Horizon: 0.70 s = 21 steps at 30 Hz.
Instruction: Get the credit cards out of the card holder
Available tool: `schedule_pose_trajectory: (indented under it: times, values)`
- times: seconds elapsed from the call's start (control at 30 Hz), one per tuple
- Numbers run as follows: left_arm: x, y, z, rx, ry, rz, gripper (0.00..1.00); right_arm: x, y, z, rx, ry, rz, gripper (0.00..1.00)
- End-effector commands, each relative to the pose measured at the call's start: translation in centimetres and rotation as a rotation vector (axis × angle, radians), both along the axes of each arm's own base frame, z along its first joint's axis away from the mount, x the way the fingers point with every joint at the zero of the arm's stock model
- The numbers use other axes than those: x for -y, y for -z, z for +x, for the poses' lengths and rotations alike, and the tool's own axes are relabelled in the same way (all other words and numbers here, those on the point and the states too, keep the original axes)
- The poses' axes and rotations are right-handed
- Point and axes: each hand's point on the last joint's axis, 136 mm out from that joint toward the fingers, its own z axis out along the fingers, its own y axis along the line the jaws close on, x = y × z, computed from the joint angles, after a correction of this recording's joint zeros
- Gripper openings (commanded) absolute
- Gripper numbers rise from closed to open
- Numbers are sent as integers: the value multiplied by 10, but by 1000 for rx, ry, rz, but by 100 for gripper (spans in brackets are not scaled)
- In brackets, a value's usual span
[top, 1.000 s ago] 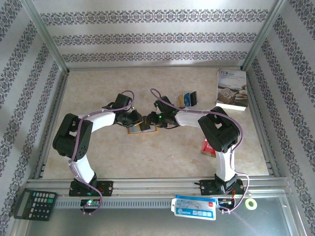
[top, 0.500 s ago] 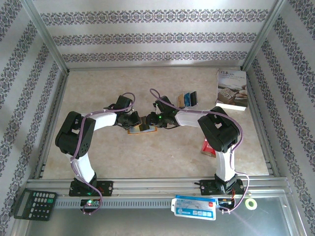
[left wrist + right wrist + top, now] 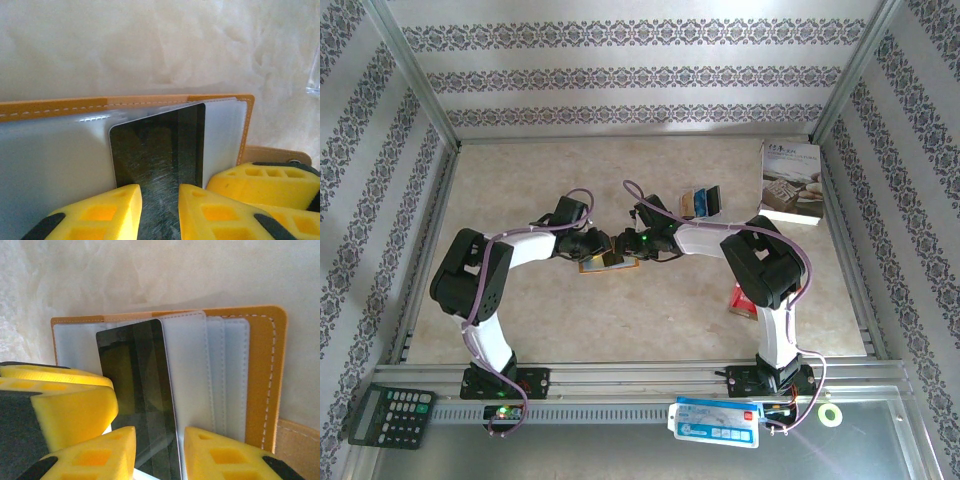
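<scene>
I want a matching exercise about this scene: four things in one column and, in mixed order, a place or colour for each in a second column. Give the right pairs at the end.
Things:
1. holder
2. book
3. calculator
4. dark card

Places and colours:
a. far right of the table
b. lying against the grey panels
c. near left corner
d. orange rim, open, mid-table

Pairs: 1-d, 2-a, 3-c, 4-b
</scene>
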Motion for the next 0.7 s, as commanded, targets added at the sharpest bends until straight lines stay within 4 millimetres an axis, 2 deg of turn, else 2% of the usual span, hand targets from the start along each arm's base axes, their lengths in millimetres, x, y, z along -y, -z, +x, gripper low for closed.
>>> schedule_pose_trajectory:
  times: [0.0,0.47,0.67]
  values:
    - [-18,33,-23,-118,-71,25,29,-2,10,-6,-24,-19,-38,33]
    - [-20,32,-21,-117,-125,-117,32,-25,-8,-12,-60,-67,74,33]
    - [-22,34,-22,-118,-132,-124,32,-22,-13,-8,-55,-36,107,24]
